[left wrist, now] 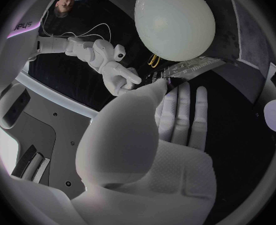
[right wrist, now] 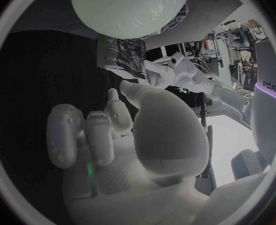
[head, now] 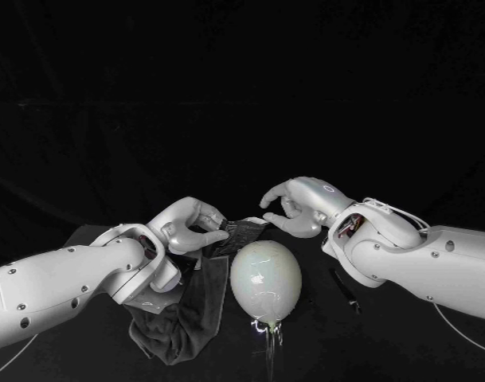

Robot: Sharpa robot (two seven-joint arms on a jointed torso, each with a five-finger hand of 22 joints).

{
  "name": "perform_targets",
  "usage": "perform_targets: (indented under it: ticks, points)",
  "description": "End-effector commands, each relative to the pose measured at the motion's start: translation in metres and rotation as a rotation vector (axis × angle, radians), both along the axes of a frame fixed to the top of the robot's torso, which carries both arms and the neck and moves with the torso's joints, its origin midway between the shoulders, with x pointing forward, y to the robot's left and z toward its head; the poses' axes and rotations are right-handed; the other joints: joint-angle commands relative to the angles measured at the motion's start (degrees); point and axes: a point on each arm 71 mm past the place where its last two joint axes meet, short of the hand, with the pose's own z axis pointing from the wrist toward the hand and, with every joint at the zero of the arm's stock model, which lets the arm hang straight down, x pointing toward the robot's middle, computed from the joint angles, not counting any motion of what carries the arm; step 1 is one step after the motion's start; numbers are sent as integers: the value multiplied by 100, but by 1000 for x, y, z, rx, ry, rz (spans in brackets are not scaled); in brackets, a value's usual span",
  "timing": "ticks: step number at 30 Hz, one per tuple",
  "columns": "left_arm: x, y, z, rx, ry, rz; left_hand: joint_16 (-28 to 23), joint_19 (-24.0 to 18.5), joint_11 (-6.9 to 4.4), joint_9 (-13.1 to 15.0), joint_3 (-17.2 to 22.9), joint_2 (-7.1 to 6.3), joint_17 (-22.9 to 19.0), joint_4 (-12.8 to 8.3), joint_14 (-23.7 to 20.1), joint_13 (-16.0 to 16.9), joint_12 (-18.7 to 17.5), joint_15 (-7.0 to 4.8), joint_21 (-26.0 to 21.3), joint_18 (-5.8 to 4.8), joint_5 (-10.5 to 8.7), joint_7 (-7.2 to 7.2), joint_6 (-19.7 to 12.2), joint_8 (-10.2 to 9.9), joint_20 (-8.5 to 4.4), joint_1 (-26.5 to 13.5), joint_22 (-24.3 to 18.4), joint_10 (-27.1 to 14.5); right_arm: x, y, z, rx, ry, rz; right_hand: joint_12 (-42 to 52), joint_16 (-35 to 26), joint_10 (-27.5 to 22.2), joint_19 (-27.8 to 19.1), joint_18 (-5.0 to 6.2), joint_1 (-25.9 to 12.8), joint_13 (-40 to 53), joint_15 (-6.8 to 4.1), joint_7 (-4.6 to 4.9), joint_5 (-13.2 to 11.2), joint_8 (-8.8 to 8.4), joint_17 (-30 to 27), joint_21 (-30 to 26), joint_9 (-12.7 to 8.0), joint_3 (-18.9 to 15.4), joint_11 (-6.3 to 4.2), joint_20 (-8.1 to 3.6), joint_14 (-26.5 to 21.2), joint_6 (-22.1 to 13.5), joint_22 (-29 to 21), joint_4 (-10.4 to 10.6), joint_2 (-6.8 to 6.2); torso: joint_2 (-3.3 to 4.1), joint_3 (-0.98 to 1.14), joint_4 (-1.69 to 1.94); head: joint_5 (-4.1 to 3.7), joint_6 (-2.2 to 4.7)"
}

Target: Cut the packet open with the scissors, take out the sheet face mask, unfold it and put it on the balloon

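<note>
Black table (head: 357, 350); my left hand (head: 190, 227) pinches dark printed foil packet (head: 242, 231) beside pale glossy egg-shaped balloon (head: 266, 280); right hand (head: 294, 208) near packet, fingers apart, empty.

The balloon (head: 265, 280) lay mid-table (head: 357, 350), between the arms. Just behind it, the left hand (head: 190, 227) held the packet (head: 244, 231); the right hand (head: 294, 208) hung right of it, apart.

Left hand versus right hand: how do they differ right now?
The left hand pinches the dark packet; the right hand holds nothing. The left hand's fingers press together on it; the right hand's curl loosely, apart. Both sit near the balloon, at its rounded end, facing each other.
</note>
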Motion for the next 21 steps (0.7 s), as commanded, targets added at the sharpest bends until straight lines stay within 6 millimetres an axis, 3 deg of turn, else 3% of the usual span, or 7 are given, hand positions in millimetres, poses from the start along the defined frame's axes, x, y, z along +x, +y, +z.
perform_targets:
  ticks: [1, 21]
  points:
    - [0, -2, 2, -11, -6, -4, 40, -27, 4, 278, 30, 40, -7, -11, 8, 6, 27, 10, 34, 83, 19, 9, 21, 15, -4, -2, 10, 40, 0, 4, 0, 5, 19, 11, 74, 34, 55, 174, -49, 44, 247, -30, -34, 10, 64, 1446, 63, 10, -67, -29, -8, 582, 107, 1243, -4, 7, 6, -2, 0, -10, -1]
    - [-1, -4, 2, -13, -5, -10, 40, -27, 4, 278, 30, 40, -7, -11, 8, 6, 27, 10, 34, 83, 19, 9, 21, 15, -4, -2, 10, 40, 4, 17, -3, -51, 7, 8, 207, 50, 126, 207, -64, 64, 322, -87, -111, 9, 161, 1476, 138, 18, -188, -95, -59, 590, 270, 1263, -35, -13, 1, -6, 6, -16, -1]
